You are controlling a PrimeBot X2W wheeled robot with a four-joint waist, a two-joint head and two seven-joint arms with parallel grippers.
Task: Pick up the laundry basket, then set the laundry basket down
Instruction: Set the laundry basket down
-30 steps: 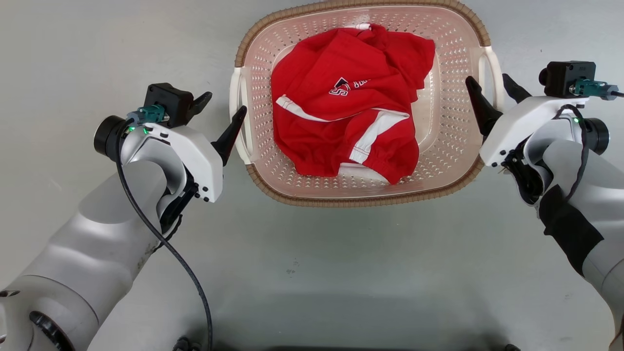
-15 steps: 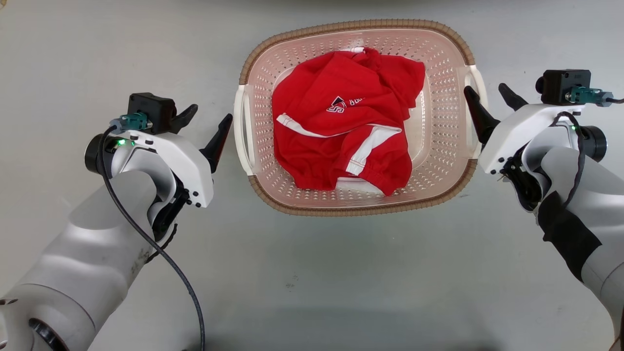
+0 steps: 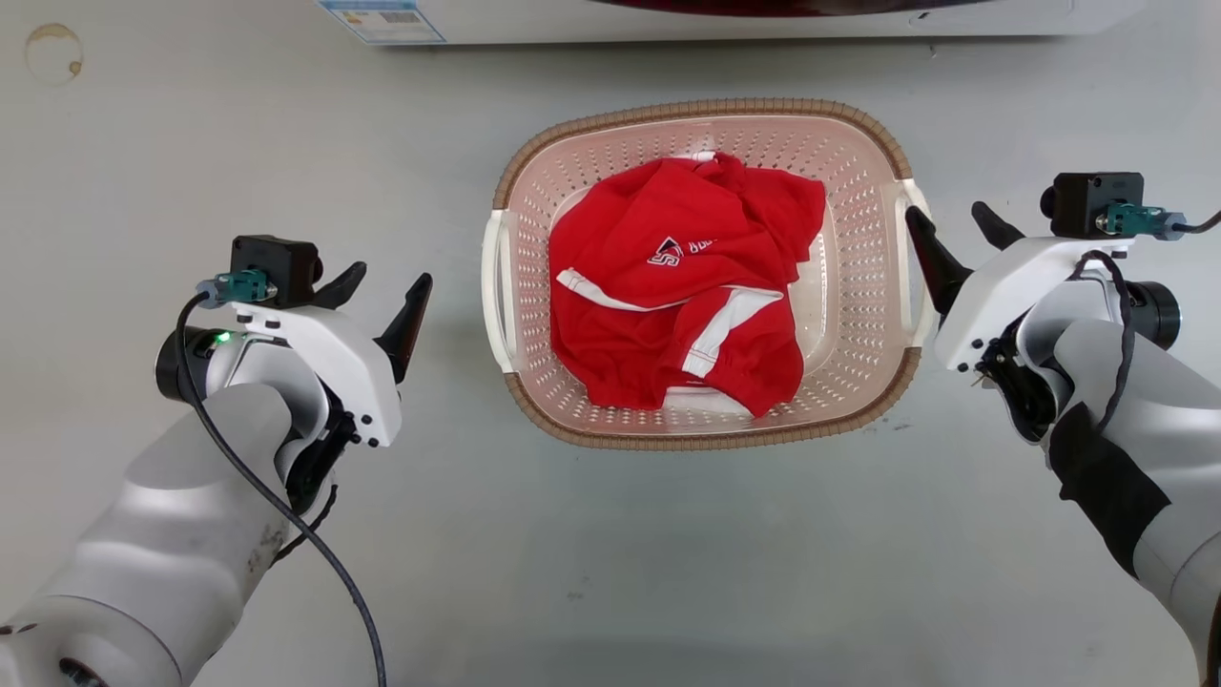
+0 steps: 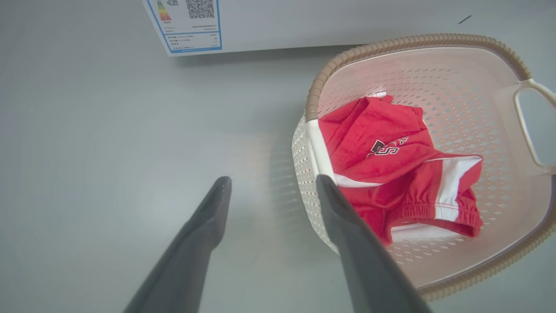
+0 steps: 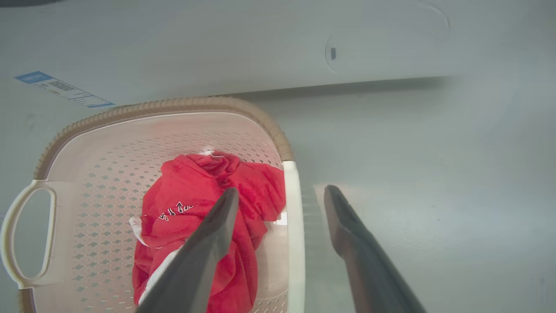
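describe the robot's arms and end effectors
Glossy silver-grey arms, white wrist housings. The left end effector and right end effector each have two long tapering dark fingers and a black box with a teal plug. A black cable runs along the left arm; a black wrap bands the right forearm.

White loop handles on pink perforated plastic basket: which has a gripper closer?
The right-side handle: the right gripper straddles it; the left gripper sits clear of the left-side handle.

Brightly and evenly lit from above, soft and diffuse. Faint grey shadow on the floor (image 4: 108,174) beside the laundry basket (image 4: 299,182). Crisp in the head view; bowed toward wrist-view edges, with fingers (image 4: 204,226) of the left pincer (image 4: 272,177) blurred up close.
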